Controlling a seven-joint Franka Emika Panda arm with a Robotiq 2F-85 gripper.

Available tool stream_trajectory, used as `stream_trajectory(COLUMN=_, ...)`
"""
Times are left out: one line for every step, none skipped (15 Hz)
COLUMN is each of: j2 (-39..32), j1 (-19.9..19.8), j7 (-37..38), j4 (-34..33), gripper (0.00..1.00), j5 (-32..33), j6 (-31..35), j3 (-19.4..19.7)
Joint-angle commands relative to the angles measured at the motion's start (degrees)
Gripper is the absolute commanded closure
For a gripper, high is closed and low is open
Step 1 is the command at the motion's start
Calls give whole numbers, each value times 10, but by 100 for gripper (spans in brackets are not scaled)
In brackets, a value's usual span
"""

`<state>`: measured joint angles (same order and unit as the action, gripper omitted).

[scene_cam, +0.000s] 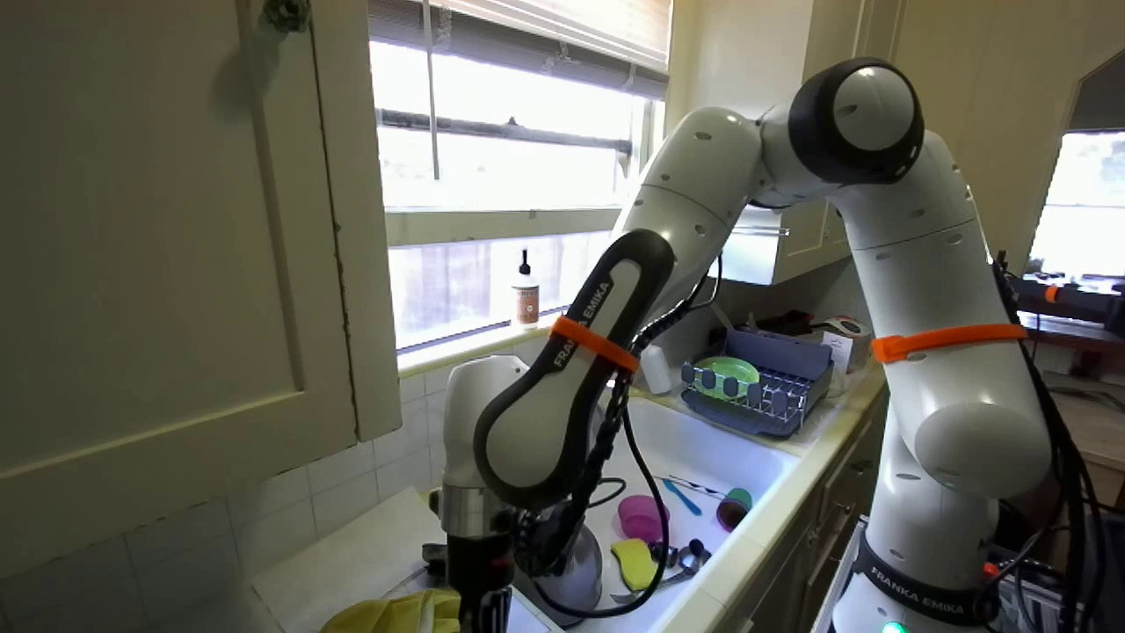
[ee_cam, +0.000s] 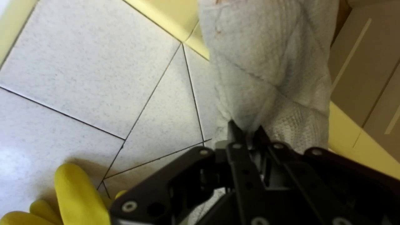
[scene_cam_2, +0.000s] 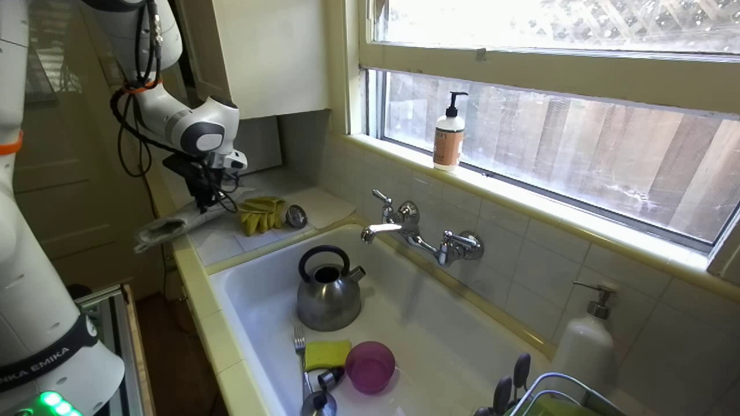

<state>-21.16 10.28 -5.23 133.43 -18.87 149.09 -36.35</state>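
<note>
Jaws nearly together, pinching fold of white cloth [ee_cam: 265,62]. In wrist view, cloth spreads from jaws toward 12 o'clock, crossing yellow edge of counter [ee_cam: 84,68]. Yellow glove [ee_cam: 79,197] at jaws' 8 o'clock, apart from cloth. In exterior view, kettle [scene_cam_2: 328,303] upright in sink [scene_cam_2: 451,323] at jaws' 4 o'clock, yellow sponge [scene_cam_2: 327,353] at 5.

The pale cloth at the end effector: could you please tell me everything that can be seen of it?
The pale cloth looks like greyish-white fabric, waffle-textured in places, with seam-like lines and faint brownish marks. It extends, folded or loosely rolled, over the tiled counter, one end jutting past the yellow edge. The end effector pinches a fold of it.
</note>
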Motion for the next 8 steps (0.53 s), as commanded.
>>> stream_trajectory(j2=63, j1=-7, j7=-22, j4=3, gripper=97, j5=-26, j6=-106, j3=10)
stream_trajectory(j2=70, j1=-5, j7=-28, j4=0, gripper=97, j5=-32, j6=-126, j3=18)
stream_trajectory(j2=76, j1=-3, j7=-34, j4=-6, gripper=97, j5=-39, j6=-149, j3=27)
stream_trajectory(j2=81, j1=0, j7=-35, j4=-10, gripper=97, j5=-43, j6=-165, j3=37)
stream_trajectory(j2=84, j1=0, j7=-46, j4=-16, gripper=97, j5=-54, j6=-186, j3=45)
stream_trajectory(j2=85, j1=0, j7=-60, j4=-24, gripper=97, j5=-65, j6=-207, j3=53)
stream_trajectory(j2=88, j1=-2, j7=-80, j4=-33, gripper=97, j5=-80, j6=-234, j3=60)
stream_trajectory(j2=93, j1=-1, j7=-93, j4=-41, gripper=97, j5=-92, j6=-257, j3=69)
